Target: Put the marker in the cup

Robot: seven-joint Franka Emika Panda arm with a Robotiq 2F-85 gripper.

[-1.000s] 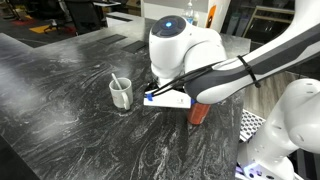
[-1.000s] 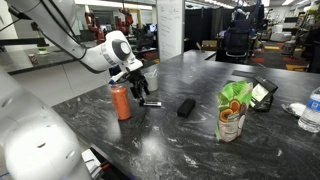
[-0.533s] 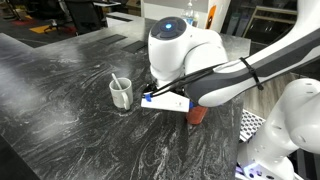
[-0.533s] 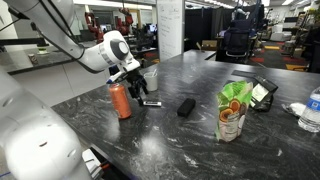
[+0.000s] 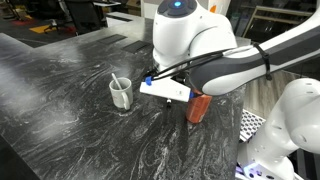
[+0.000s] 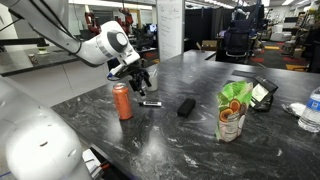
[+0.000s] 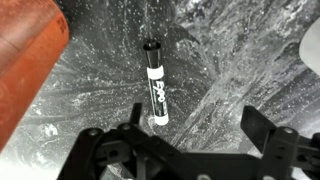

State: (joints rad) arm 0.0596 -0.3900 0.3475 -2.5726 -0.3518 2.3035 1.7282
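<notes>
The black marker [image 7: 155, 85] with a white label lies flat on the dark marbled table, also seen in an exterior view [image 6: 151, 103]. My gripper [image 7: 195, 130] is open and empty above it, the marker just ahead of its left finger; it hangs over the table in an exterior view [image 6: 137, 80]. The small whitish cup [image 5: 121, 93] stands upright with a pale stick in it, to the side of the gripper. The arm does not fully hide the marker in that exterior view.
An orange-red can [image 6: 122, 101] stands close beside the marker, also at the wrist view's top left [image 7: 25, 50]. A small black block [image 6: 186, 106], a green snack bag [image 6: 233, 111] and a water bottle [image 6: 311, 110] stand farther along the table.
My gripper has risen away from the table. The marker stays lying where it was.
</notes>
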